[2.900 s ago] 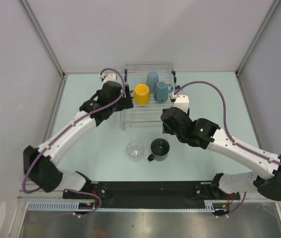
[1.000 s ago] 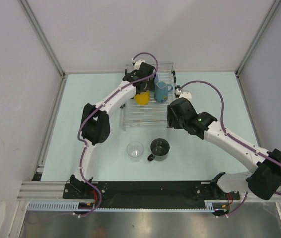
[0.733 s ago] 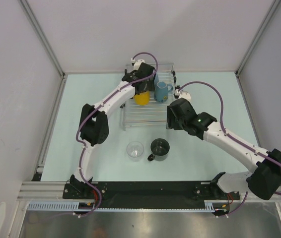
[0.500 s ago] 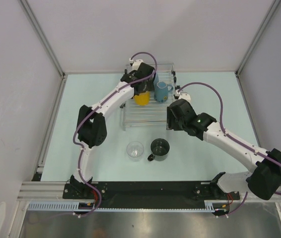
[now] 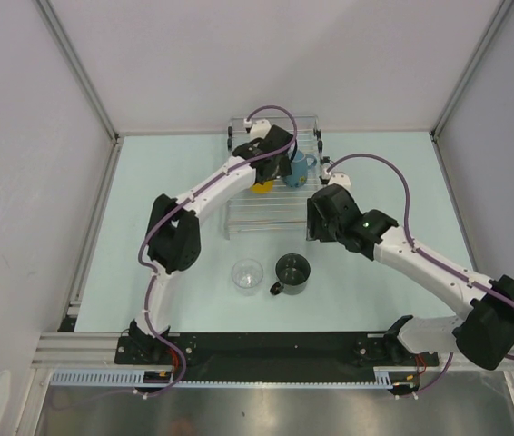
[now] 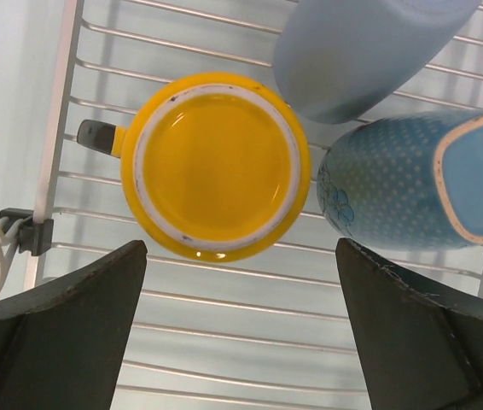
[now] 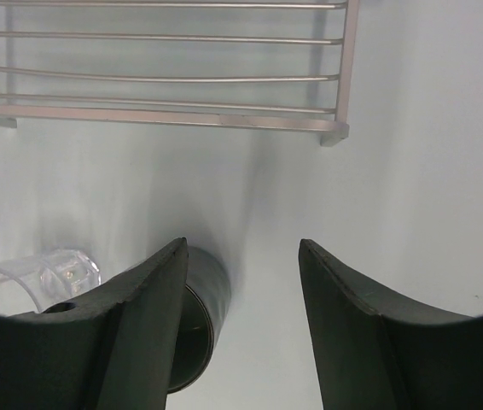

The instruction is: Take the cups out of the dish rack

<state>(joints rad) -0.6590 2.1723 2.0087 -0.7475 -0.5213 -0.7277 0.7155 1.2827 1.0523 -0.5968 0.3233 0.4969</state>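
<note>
A: Which colours do the mugs have?

B: The yellow mug [image 6: 216,166] has a whitish ring and a dark handle. At the right of the frame, the blue handled mug [image 6: 395,192] carries fine white dots and small flowers. The pale blue cup [image 6: 352,51] above is plain.

A: And the rest?

B: The dish rack [image 6: 224,342] is silver, the table [image 5: 148,209] pale green-blue, and the dark grey mug [image 5: 292,272] has no pattern.

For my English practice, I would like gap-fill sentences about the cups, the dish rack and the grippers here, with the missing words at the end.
1. The mug directly below the open left gripper is ____ in colour.
2. The dish rack holds ____ cups.
3. The dark grey mug and the clear glass tumbler stand on the ____, outside the rack.
4. Between its fingers the right gripper holds ____.
Missing words: yellow; three; table; nothing.
</note>
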